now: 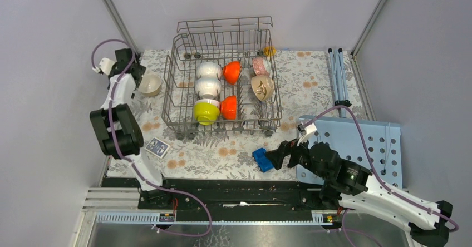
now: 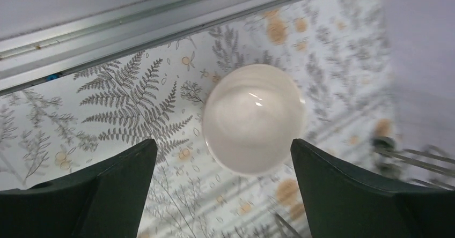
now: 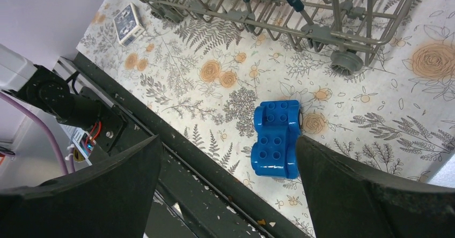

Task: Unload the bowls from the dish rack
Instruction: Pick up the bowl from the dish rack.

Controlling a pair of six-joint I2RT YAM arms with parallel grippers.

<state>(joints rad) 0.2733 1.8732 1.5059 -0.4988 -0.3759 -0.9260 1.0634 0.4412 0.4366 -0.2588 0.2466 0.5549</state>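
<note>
The grey wire dish rack point(image 1: 222, 85) point(image 3: 316, 33) stands mid-table. Inside it are two white bowls point(image 1: 208, 78), two orange ones point(image 1: 232, 72), a yellow-green one point(image 1: 206, 112), a patterned one point(image 1: 260, 66) and a beige one point(image 1: 262, 87). A cream bowl point(image 1: 150, 84) point(image 2: 254, 119) rests upright on the cloth left of the rack. My left gripper point(image 1: 133, 68) point(image 2: 224, 144) hangs open over it, its fingers apart from the rim. My right gripper point(image 1: 276, 157) point(image 3: 228, 141) is open and holds nothing, raised by the table's near edge.
A blue toy car point(image 1: 261, 159) point(image 3: 276, 139) lies on the table well below my right gripper. A card deck point(image 1: 157, 147) point(image 3: 129, 17) sits front left of the rack. A light-blue perforated board point(image 1: 362, 141) lies at the right, with folded rods point(image 1: 337, 77) behind it.
</note>
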